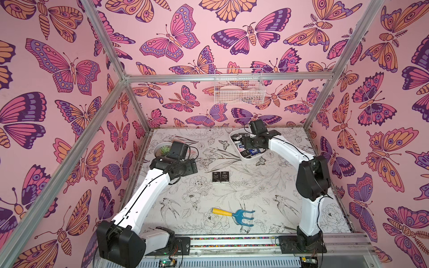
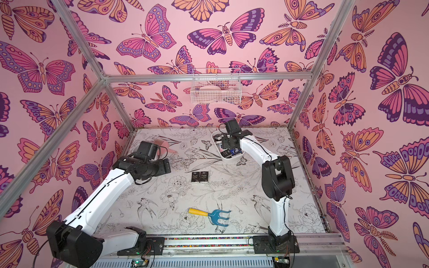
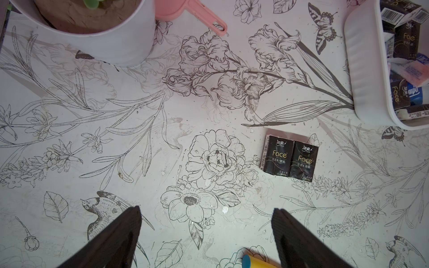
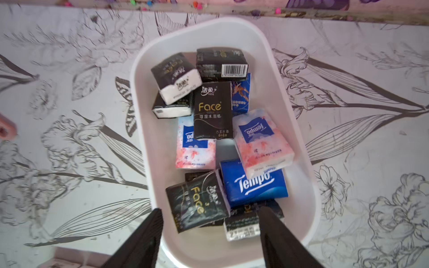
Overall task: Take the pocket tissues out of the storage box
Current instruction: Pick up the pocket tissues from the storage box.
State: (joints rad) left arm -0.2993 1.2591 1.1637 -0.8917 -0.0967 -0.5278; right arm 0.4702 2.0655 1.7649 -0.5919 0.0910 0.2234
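The right pincer [image 4: 210, 208] hangs spread over the near end of the box [image 4: 151, 139], pinching nothing. A tilted black packet [image 4: 197, 201] lettered "Face" in gold lies between its fingers, just ahead of the tips. Just past one fingertip lies a blue packet [image 4: 253, 185] with "Tempo" in white. Farther ahead a pink-and-white one [image 4: 260, 141] shows the same word. Another Face packet [image 4: 212, 111] there carries Chinese characters above and below the name. At the far end a barcode [image 4: 233, 69] shows on a black wrapper. The small print on the packet under the other fingertip looks too blurred to read. Most of the packets lie heaped in the box, well apart from the left pincer [image 3: 206, 207], which hovers spread and empty over bare tabletop [image 3: 92, 162]. Ahead of that pincer two Face packets [image 3: 290, 157] lie side by side, touching. The likely trouble is a double grab: the tilted packet rests on others, so closing deep may pinch two. A finger coming down near the wall could also shove or tip the light box, and the glossy wrap may slip from a shallow pinch.
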